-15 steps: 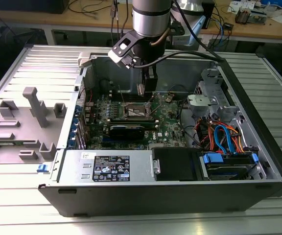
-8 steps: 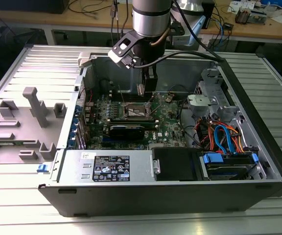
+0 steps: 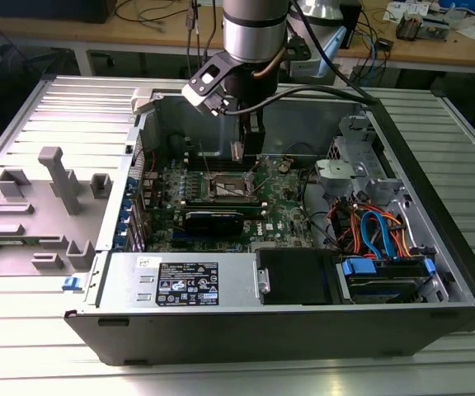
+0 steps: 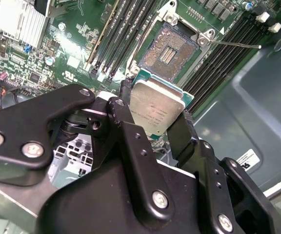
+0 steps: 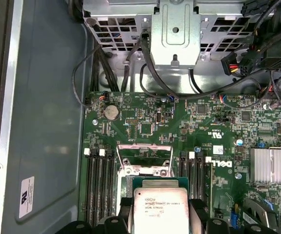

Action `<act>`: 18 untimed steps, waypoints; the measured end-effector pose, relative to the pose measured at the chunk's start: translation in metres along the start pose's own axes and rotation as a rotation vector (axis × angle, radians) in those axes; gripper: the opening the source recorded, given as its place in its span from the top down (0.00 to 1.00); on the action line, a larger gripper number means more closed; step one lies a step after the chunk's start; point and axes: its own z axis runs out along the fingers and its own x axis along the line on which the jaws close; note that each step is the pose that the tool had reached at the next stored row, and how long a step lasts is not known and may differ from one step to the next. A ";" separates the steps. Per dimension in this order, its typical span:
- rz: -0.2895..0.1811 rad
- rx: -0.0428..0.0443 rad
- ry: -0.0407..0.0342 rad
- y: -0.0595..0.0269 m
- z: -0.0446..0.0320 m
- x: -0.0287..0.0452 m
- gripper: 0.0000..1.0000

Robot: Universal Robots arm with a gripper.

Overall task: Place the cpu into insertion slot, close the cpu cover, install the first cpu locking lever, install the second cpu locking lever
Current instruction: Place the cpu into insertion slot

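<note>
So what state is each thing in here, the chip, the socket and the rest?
pincer: shut on the cpu
cpu: held over the board, not yet in the insertion slot
insertion slot: empty, uncovered
cpu cover: swung open
computer case: side open

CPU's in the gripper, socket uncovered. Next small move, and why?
Probably a short shift across to centre over the insertion slot before lowering. The gripper holds the cpu by its edges, clear of the board. In the second wrist view the slot's bare contacts lie beyond the chip's edge, not under it.
</note>
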 end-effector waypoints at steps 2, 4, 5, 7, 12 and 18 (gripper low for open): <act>0.022 -0.0005 -0.0014 -0.0001 0.0003 -0.0001 0.46; 0.022 -0.0006 -0.0012 -0.0001 0.0004 0.0000 0.46; 0.024 -0.0007 -0.0013 0.0000 0.0004 0.0000 0.46; 0.027 -0.0008 -0.0015 -0.0001 0.0004 0.0000 0.46; 0.030 -0.0009 -0.0016 -0.0001 0.0004 0.0000 0.46; 0.040 -0.0012 -0.0021 -0.0001 0.0010 0.0000 0.46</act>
